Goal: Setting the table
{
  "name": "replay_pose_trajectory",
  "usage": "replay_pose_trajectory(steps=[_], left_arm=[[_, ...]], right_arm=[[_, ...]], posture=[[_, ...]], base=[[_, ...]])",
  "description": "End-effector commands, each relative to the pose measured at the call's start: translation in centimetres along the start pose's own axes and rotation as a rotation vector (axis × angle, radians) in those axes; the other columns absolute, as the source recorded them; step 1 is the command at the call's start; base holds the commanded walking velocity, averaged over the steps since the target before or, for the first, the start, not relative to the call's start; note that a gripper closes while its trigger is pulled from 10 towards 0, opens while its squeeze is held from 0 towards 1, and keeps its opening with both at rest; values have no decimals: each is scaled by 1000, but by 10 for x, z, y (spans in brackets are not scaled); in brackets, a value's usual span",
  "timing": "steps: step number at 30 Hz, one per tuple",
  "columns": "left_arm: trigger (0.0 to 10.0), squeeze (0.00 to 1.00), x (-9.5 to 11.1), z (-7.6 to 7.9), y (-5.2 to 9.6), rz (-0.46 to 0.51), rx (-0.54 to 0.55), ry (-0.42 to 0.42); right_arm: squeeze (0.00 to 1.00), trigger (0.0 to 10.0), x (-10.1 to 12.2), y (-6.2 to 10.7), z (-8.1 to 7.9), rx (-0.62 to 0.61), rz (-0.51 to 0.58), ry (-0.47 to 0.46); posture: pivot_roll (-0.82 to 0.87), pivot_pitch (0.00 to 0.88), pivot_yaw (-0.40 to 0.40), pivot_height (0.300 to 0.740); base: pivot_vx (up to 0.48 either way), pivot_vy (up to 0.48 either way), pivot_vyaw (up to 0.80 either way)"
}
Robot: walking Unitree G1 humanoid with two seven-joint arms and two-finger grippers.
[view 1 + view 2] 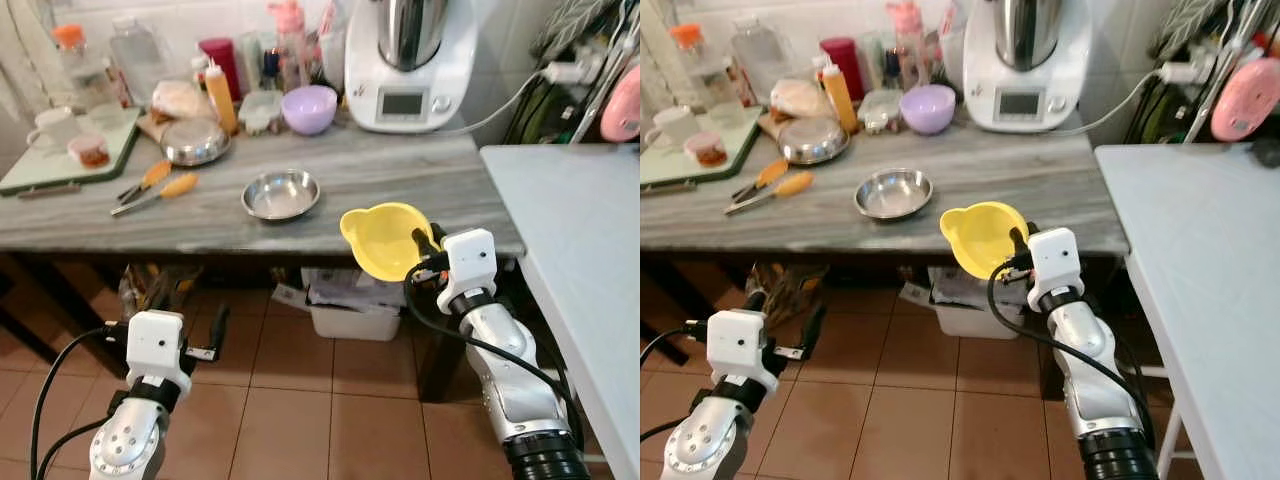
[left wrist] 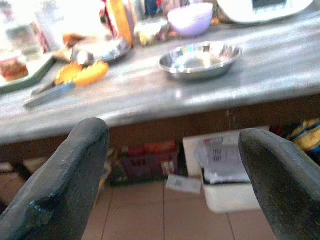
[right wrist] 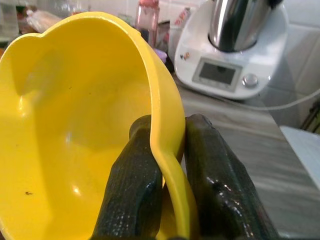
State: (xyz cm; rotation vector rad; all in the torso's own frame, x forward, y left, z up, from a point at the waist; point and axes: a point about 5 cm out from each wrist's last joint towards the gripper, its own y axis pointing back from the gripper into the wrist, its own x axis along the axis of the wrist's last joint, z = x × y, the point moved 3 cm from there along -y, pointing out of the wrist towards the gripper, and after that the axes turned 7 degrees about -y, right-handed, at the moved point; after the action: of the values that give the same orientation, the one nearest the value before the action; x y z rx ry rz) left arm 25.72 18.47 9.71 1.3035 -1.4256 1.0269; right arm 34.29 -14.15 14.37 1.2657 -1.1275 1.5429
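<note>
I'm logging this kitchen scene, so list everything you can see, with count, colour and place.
Yellow bowl: one, held off the counter's front edge.
Steel bowl: one, silver, mid counter.
Steel lidded dish: one, silver, behind the utensils.
Purple bowl: one, back of counter.
Kitchen machine: one, white, back right.
Sauce bottle: one, orange-yellow, back.
Orange-handled utensils: two, left of steel bowl.
White mug: one, far left on a tray.
White table: one, right.
White bin: one, under counter.
Left gripper: open, low, before the counter.
Right gripper: shut on the yellow bowl's rim.
</note>
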Motion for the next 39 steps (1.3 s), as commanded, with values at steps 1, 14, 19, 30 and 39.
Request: replay_pose_trajectory(steps=[1, 14, 19, 30, 39], left_arm=[[10000, 0, -6, -6, 1, -27, 11, -20], [10000, 0, 1, -4, -5, -3, 5, -10], [10000, 0, 6, -5, -6, 12, 19, -11], [10000, 0, -2, -13, 13, -21, 109, -24], [10000, 0, 0, -18, 8, -20, 177, -38]], right_arm=[[0, 10000, 5, -3, -10, 22, 19, -19], [0, 10000, 16, -1, -13, 25, 53, -14], [0, 10000, 23, 2, -19, 36, 76, -19], [0, 10000, 12, 35, -28, 30, 17, -86], [0, 10000, 7, 47, -19, -1, -19, -92]], posture=[[-128, 43, 82, 740], [-138, 49, 91, 740], [-141, 47, 90, 740], [-150, 54, 95, 740], [-154, 56, 97, 740]], base=[[315, 0, 0], [323, 0, 0], [306, 0, 0], [80, 0, 0], [0, 0, 0]])
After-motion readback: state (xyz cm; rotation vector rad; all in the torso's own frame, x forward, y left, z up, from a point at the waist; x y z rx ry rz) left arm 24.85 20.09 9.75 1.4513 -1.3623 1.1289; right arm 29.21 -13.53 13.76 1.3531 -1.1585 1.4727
